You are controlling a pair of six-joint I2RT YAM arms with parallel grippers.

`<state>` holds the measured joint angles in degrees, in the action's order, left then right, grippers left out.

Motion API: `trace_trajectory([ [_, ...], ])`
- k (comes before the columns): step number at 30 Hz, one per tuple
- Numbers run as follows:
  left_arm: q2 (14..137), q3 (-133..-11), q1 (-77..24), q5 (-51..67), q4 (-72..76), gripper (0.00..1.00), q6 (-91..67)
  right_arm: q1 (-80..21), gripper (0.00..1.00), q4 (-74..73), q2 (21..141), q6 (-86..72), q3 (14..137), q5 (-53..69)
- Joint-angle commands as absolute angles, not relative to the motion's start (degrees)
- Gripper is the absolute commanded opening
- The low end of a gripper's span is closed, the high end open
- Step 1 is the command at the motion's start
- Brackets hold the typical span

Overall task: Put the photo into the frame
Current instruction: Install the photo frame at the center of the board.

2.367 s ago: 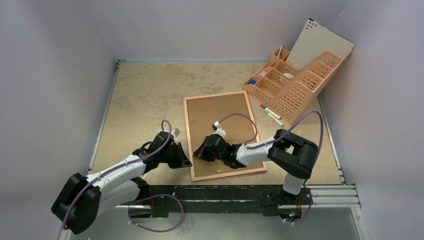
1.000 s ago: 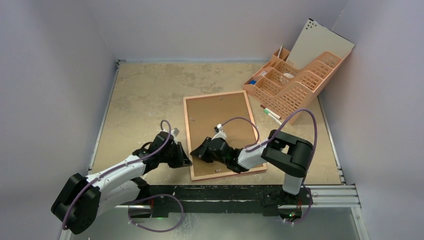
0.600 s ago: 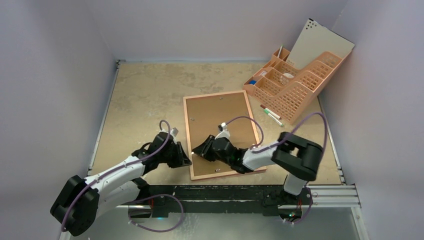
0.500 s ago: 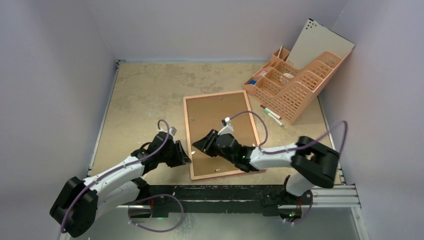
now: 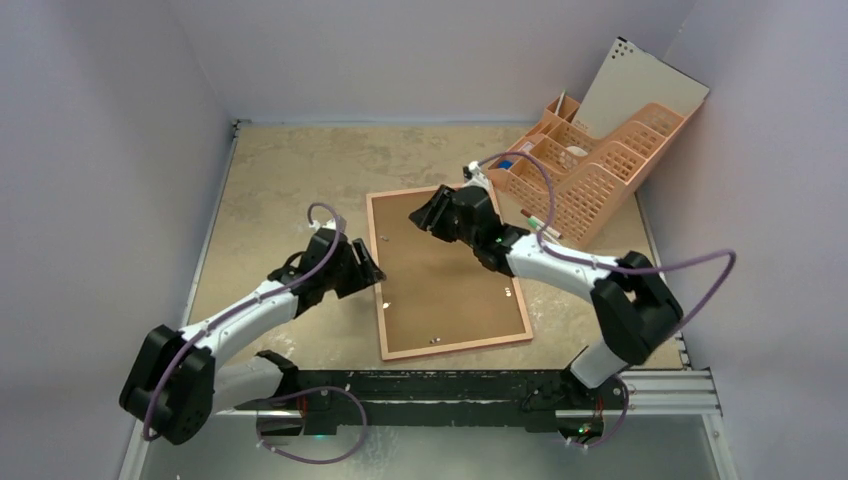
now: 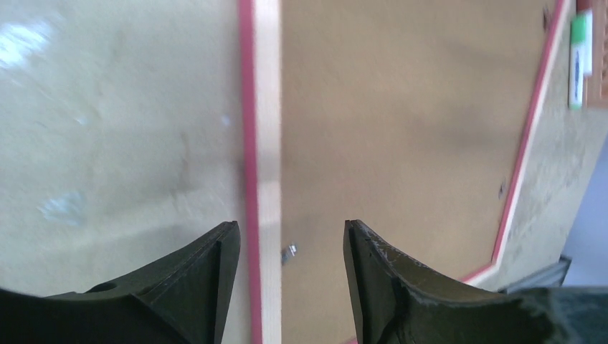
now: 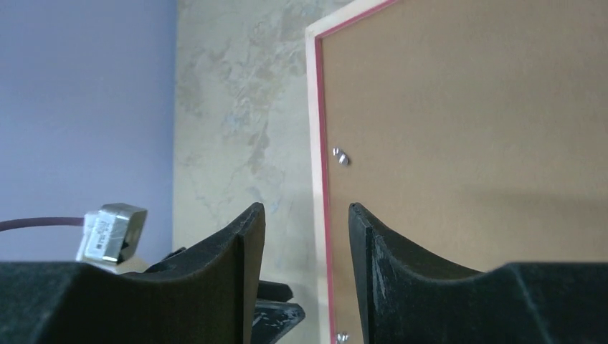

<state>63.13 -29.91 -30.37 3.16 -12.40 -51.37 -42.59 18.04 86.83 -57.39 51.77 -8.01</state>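
One frame is lying reverse-up at the centre of the table, a brown backing board filling it. Your left gripper is hovering over its 9 o'clock rail, jaws wide, empty. Your right gripper is hovering at 12 o'clock, likewise. The label on the marker is too small to read.

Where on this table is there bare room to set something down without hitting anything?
The widest bare patch of the beige stone-look tabletop lies far-left, bordered by the back wall, left wall and the pale wood-edged picture frame. Crowded: the far-right corner, with the peach plastic lattice organiser, and the frame's left side, under the left pincer.
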Motion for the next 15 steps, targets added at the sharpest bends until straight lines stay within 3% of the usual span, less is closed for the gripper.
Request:
trace_trajectory([
  [1,68.3,-33.7,-24.8,4.5,-7.8,0.57,-48.8,-40.3,0.5,13.4,95.8,-48.9,62.6,-0.4],
  [6,75.2,-35.7,-21.3,11.4,-2.9,0.57,-45.8,-39.8,0.49,12.1,106.9,-45.8,72.7,2.4],
  [10,80.6,-37.7,-20.0,17.3,-1.4,0.56,-44.6,-39.6,0.42,13.9,112.2,-44.4,76.6,3.3],
  [15,83.6,-37.9,-18.1,16.6,-2.0,0.44,-44.3,-39.4,0.33,15.8,117.8,-43.3,79.9,7.5],
])
